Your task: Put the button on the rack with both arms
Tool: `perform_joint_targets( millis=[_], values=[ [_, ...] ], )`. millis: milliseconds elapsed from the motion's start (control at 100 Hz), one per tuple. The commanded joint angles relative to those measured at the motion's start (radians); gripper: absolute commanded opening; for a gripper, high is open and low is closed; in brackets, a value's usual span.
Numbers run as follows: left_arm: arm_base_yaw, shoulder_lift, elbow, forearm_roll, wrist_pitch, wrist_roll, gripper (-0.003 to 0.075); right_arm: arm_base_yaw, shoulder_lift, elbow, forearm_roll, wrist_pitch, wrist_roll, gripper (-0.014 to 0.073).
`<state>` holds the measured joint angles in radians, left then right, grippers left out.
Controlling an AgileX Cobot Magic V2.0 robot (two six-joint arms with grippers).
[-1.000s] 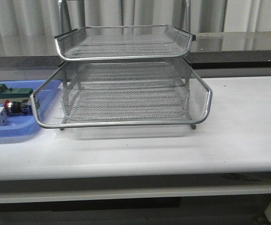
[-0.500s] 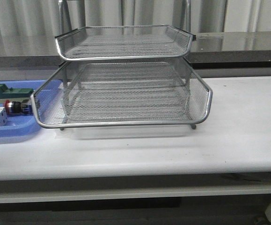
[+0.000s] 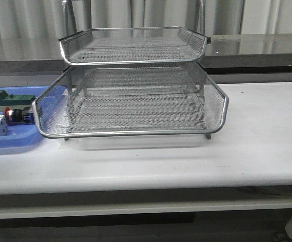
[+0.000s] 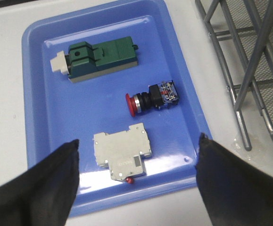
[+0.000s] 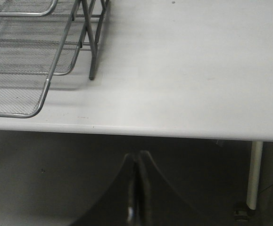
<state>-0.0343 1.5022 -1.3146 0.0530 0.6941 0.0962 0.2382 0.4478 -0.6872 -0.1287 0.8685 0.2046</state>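
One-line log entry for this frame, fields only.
red-capped push button: lying in blue plastic tray | left gripper: open above tray | right gripper: shut, off table | wire-mesh rack: no button

A lab-like test room is suggested by a plain white table (image 3: 256,146), grey curtains (image 3: 151,15), and electrical parts laid in a blue tray (image 4: 37,84).

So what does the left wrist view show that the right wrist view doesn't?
Only the left wrist view shows the blue tray holding the button, a green block and a white block, with the left gripper open above them. Only the right wrist view shows the table's front edge, its leg, and the right gripper shut. Both show the rack on the white table.
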Motion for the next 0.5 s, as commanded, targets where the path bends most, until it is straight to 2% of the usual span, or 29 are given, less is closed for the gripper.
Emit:
perform_joint_targets(
  millis=[0, 130, 300, 490],
  values=[
    [0.003, -0.029, -0.034, 0.001, -0.097, 0.084, 0.0494, 0.001, 0.005, -0.022, -0.02, -0.071, 0.0, -0.0069],
    [0.003, -0.003, -0.054, 0.001, -0.119, 0.23, 0.05, 0.001, 0.005, -0.022, -0.02, -0.071, 0.0, -0.0069],
    [0.003, 0.079, -0.117, -0.01, -0.076, 0.365, 0.0507, 0.001, 0.005, -0.022, -0.02, -0.071, 0.0, -0.0069],
    [0.003, 0.192, -0.217, -0.013, -0.007, 0.443, 0.0507, 0.001, 0.005, -0.022, -0.02, -0.071, 0.0, -0.0069]
  ],
)
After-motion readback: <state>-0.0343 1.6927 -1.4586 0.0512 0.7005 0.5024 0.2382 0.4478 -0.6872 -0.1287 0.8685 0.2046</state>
